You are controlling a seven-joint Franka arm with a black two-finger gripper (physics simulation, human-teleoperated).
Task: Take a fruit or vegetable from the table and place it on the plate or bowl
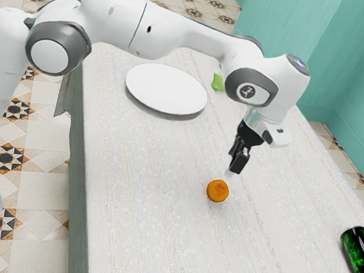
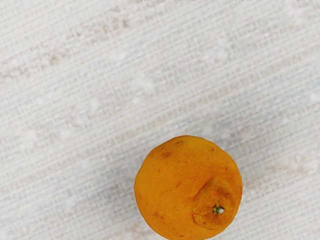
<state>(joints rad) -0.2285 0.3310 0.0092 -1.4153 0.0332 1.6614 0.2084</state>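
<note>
Surroundings: a flat, round white plate [image 1: 166,88] lies toward the far end of the table [image 1: 160,225], well apart from the fruit. Beyond the plate's rim, on the exterior view's right, stands a small pale green object [image 1: 217,82]. It is partly hidden by the arm, and its kind cannot be determined. A black can [image 1: 359,257] with green markings sits at the exterior view's right edge, well apart from everything else. Patterned floor tiles [image 1: 31,161] and teal walls [image 1: 296,25] border the table.

Task item: the round orange fruit [image 1: 218,191] rests on the tabletop near the middle of the table. It is not on the plate.

Materials: the tabletop is pale grey-white with a fine woven-looking grain, which the wrist view shows clearly. There the orange fruit [image 2: 188,187] shows a glossy, slightly mottled skin with darker flecks, a puckered fold and a small stem scar. The plate is smooth and matte.

Arm pose: the white arm [image 1: 179,36] reaches in from the exterior view's upper left, its wrist bent downward. The black gripper [image 1: 231,170] points down, hanging just above the fruit, slightly to its far right. Whether the pincer is released or clenched cannot be told; it grasps nothing.
</note>
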